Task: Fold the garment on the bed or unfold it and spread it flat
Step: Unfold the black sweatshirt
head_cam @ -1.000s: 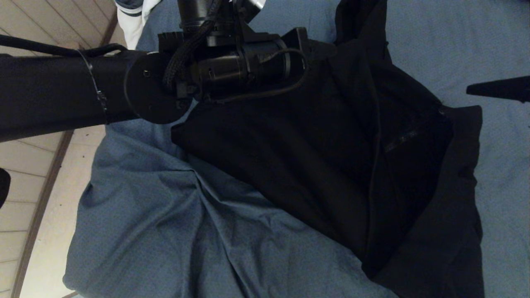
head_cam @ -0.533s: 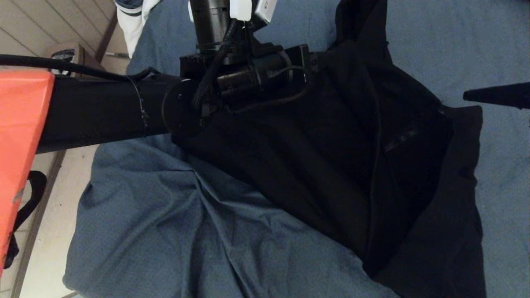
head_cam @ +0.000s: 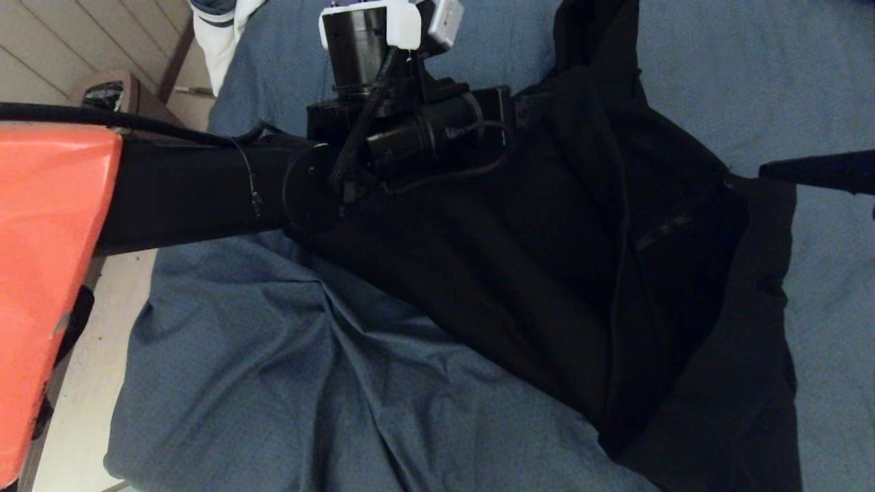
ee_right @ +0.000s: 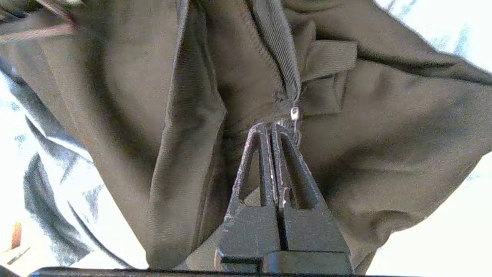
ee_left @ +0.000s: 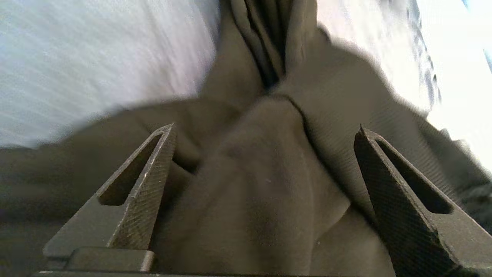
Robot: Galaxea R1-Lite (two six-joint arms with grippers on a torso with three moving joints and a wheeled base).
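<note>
Across the blue-grey bed (head_cam: 273, 383) the black hoodie (head_cam: 547, 287) is spread, its lower edge cut off by the frame and its folds hard to make out in the dark cloth. Part of its upper left corner is hidden by the left arm. The left gripper (ee_left: 265, 134) is seen wide open over bunched fabric, gripping nothing. The right gripper (ee_right: 272, 129) is shown fully closed beside the zipper (ee_right: 294, 113), nothing visibly pinched.

Plenty of open bed (head_cam: 287, 383) at the lower left of the head view, but the left arm (head_cam: 205, 191) crosses the upper left and the garment (head_cam: 547, 273) fills the right.
</note>
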